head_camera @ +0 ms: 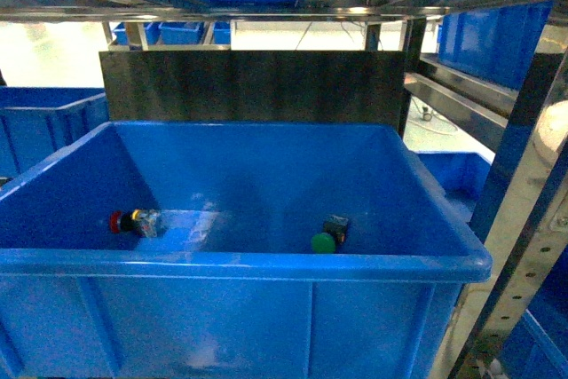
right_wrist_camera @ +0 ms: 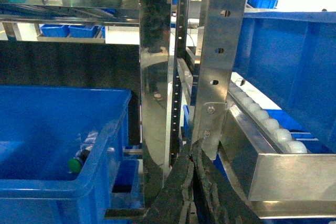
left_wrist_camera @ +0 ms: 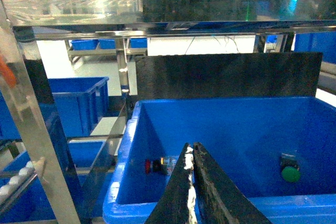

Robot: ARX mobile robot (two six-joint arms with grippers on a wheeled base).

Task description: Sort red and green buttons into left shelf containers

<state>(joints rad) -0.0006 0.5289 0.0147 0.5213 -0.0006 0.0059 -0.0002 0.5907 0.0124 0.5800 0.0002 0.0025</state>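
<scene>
Head view shows us the bin holding the red button and green button, both beyond our left gripper and right gripper, each pressed together, empty.

A dark metal panel stands upright across the back of the shelf bay, under a shiny steel shelf edge. A perforated steel upright rises at the right side of the rack, with a sloping track of white rollers just beside it. More blue bins sit on racks off to the left, and small ones in the bright background.
</scene>
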